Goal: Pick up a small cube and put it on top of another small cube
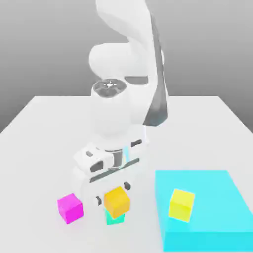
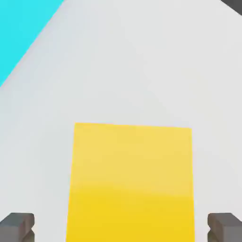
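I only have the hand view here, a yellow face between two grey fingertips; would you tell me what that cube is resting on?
Observer: In the exterior view the orange-yellow cube sits on top of the teal-green cube, which stands on the white table.
Operator: Thank you. Is the stack square?
Observer: Not quite; the upper cube looks turned a little against the lower one, and a sliver of teal shows below it.
Operator: What else is near the stack?
Observer: A magenta cube stands apart on the exterior view's left.
Operator: And the cyan at my picture's edge?
Observer: That is the big cyan block on the exterior view's right, with a lemon-yellow cube on top.
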